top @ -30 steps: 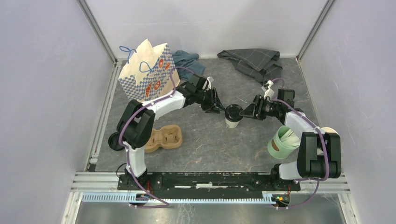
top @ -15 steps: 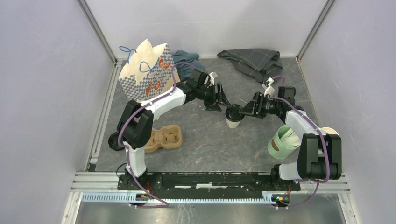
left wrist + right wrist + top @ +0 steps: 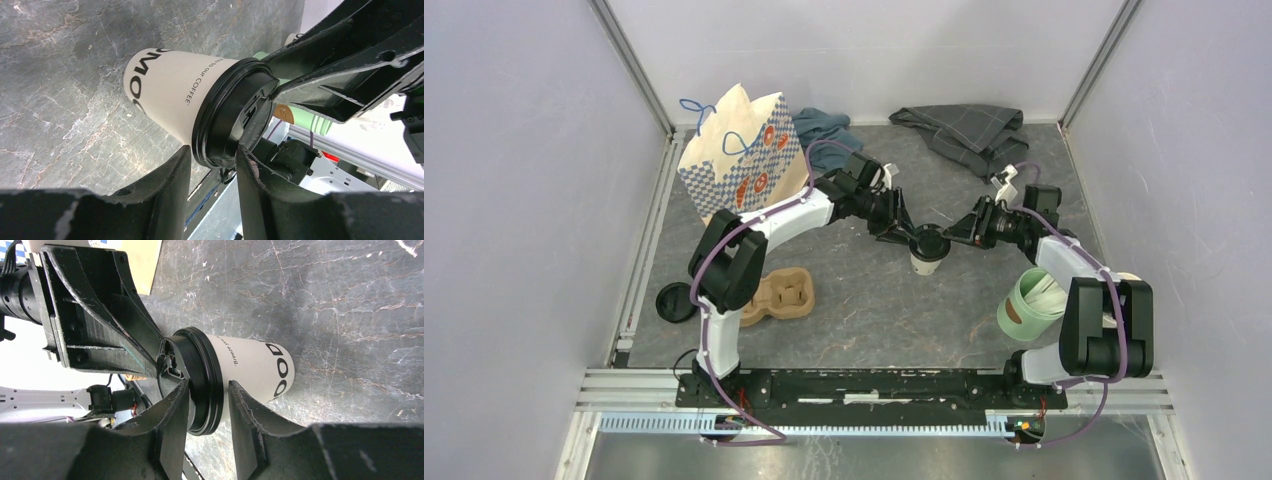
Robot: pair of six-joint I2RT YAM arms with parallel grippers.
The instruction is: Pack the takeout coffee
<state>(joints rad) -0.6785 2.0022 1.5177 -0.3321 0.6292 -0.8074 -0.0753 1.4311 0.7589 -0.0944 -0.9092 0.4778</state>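
From above, the takeout coffee [image 3: 927, 250] stands upright near the middle of the grey marbled table [image 3: 864, 310], a small white paper cup under a round black lid. The left gripper [image 3: 913, 239] reaches it from the left and the right gripper [image 3: 950, 241] from the right, so the two meet over the lid. The checkered paper bag [image 3: 739, 155] stands well apart at the far left, the brown cup carrier [image 3: 776, 295] lies nearer the bases, and the mint-green cup [image 3: 1027, 306] sits beside the right arm. In the left wrist view the takeout coffee [image 3: 167, 100] shows a tapered white wall with big black letters and a small line of print ending "our COFFEE". Its glossy black lid has a raised rim, and the left gripper [image 3: 214, 156] has its two fingers [image 3: 170, 192] closed on that rim, one on each side and touching it. In the right wrist view the takeout coffee [image 3: 250, 371] shows the same white wall and big black letters. Here the right gripper [image 3: 207, 405] clamps the lid's edge, one finger against the lid's top and the other against the cup wall just under the rim.
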